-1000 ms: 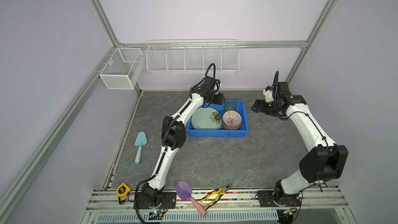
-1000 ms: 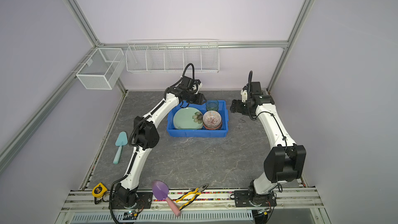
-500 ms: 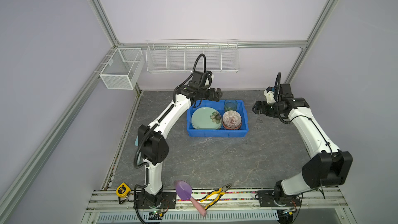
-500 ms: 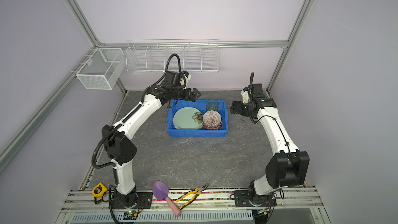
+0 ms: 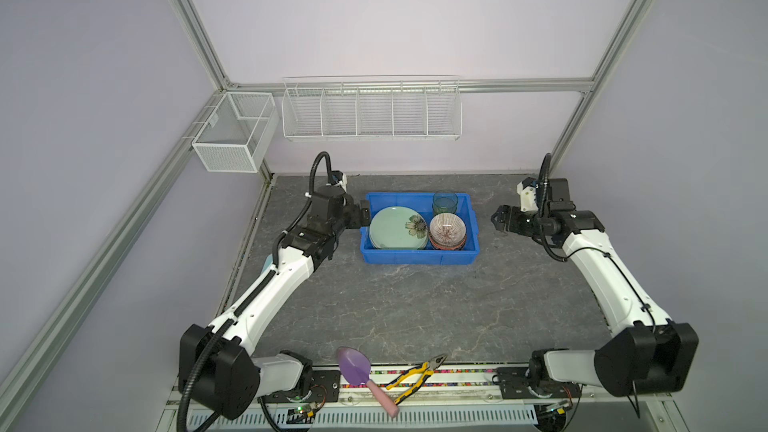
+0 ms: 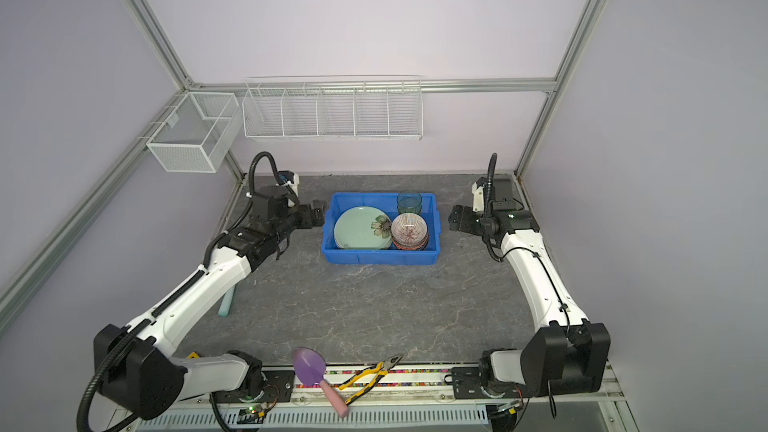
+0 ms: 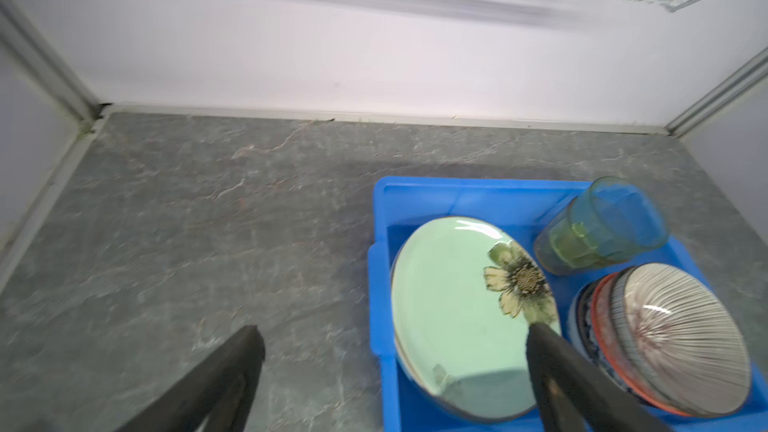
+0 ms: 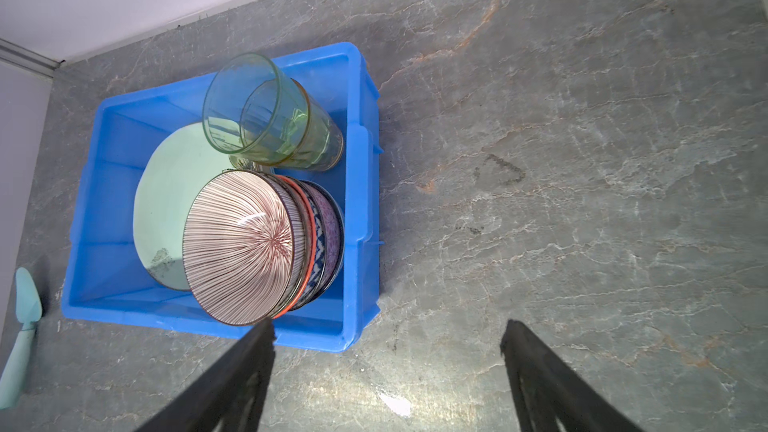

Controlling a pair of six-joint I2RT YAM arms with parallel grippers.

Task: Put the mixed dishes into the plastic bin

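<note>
The blue plastic bin stands at the back middle of the table and holds the mixed dishes. A pale green flower plate leans in its left half. A stack of bowls, pink-striped on top, fills the right front. Nested green tumblers stand in the far right corner. My left gripper hangs open and empty at the bin's left rim. My right gripper is open and empty, right of the bin.
A teal trowel lies left of the bin, partly under my left arm. A purple trowel and yellow-handled pliers rest on the front rail. White wire baskets hang on the back and left walls.
My left gripper has pulled back leftward from the tumblers in the bin's far corner to beside its left rim, with the jaws now wider. The right arm has barely shifted.
</note>
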